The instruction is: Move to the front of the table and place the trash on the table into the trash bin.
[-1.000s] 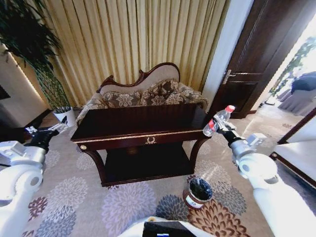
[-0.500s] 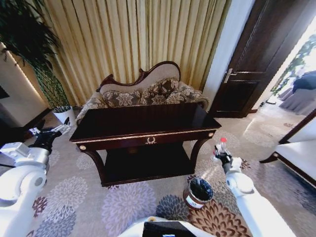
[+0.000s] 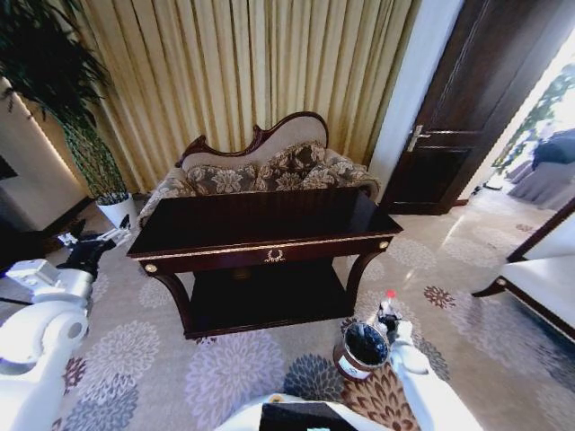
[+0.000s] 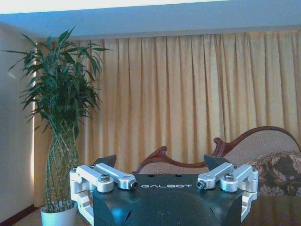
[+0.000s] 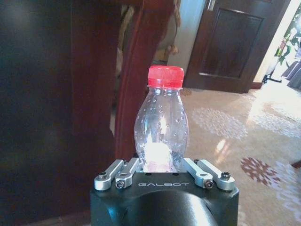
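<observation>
The trash in my grasp is a clear plastic bottle (image 3: 388, 310) with a red cap, held upright with my right gripper (image 3: 392, 325) shut on its lower body. It hangs low, just right of the trash bin (image 3: 362, 350), a small dark round bin with a black liner on the carpet by the table's right front leg. In the right wrist view the bottle (image 5: 161, 123) stands between my gripper's (image 5: 162, 165) fingers, with the table leg (image 5: 141, 70) close behind. The dark glossy table (image 3: 260, 224) stands straight ahead. My left gripper (image 3: 90, 249) waits off the table's left end, open (image 4: 160, 162).
A floral carved-back sofa (image 3: 260, 171) sits right behind the table, with gold curtains (image 3: 243, 72) beyond. A potted plant (image 3: 99, 171) stands at the left and a dark door (image 3: 467, 108) at the right. Patterned carpet (image 3: 225, 368) lies in front of the table.
My right arm has come down with the bottle, from level with the table's right end to just above the floor beside the bin. The left arm has barely moved.
</observation>
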Tool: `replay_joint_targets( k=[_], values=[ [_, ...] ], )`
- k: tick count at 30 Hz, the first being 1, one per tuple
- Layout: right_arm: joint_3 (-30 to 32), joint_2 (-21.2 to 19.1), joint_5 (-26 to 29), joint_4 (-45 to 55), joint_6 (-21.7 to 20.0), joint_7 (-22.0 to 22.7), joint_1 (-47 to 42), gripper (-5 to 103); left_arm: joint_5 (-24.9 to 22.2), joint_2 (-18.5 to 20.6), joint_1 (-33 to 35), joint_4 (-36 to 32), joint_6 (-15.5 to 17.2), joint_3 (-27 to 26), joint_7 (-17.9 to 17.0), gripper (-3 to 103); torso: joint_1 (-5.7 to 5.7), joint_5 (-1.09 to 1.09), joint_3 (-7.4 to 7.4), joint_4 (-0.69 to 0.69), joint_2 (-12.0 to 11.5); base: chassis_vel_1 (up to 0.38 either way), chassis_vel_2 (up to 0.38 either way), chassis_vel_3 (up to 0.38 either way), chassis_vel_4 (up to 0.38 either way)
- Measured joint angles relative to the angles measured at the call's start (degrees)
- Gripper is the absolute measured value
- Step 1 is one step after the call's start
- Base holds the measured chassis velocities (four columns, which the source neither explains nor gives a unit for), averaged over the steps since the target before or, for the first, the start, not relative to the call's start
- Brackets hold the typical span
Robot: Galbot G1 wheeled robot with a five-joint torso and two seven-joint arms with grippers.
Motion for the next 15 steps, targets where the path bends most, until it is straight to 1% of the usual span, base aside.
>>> replay_joint_targets(
  k=[2,4,10,12,13,14,15],
  values=[
    [-0.9,0.5,-0.9,-5.7,2.0,0.0,2.3,25,-0.1,0.3,0.2,-0.2,0.0,-0.5,-0.1,100,0.00,0.00,0.00,-0.01,0.0,0.000,0.000,0.000,0.000],
    [-1.3,1.0,-0.8,-8.2,2.5,0.0,3.2,25,-0.1,0.4,0.7,-0.5,0.0,-0.9,-0.2,100,0.00,0.00,0.00,0.01,0.0,0.000,0.000,0.000,0.000],
    [-1.8,2.5,-0.3,-10.6,3.3,0.0,4.0,25,-0.1,0.5,1.8,-1.2,0.0,-1.4,-0.2,100,0.00,-0.01,0.00,0.01,0.0,0.000,0.000,0.000,0.000],
    [-1.8,2.8,-0.3,-10.8,3.3,0.0,4.2,23,-0.1,0.6,1.8,-1.3,0.0,-1.4,-0.2,100,0.00,0.00,0.00,0.01,0.0,0.000,0.000,0.000,0.000],
    [-1.8,2.9,-0.2,-10.9,3.4,0.0,4.4,28,-0.1,0.8,1.8,-1.5,0.0,-1.4,-0.3,100,0.00,0.00,0.00,0.01,0.0,0.000,0.000,0.000,0.000],
    [-1.8,2.9,-0.2,-10.9,3.4,0.0,4.4,28,-0.1,0.8,1.8,-1.5,0.0,-1.4,-0.3,100,0.00,0.00,0.00,0.01,0.0,0.000,0.000,0.000,0.000],
    [-1.8,2.9,-0.1,-11.0,3.5,0.0,4.6,33,-0.2,0.9,1.8,-1.6,0.0,-1.4,-0.3,100,0.00,0.00,0.00,0.00,0.0,0.000,0.000,0.000,0.000]
  ],
)
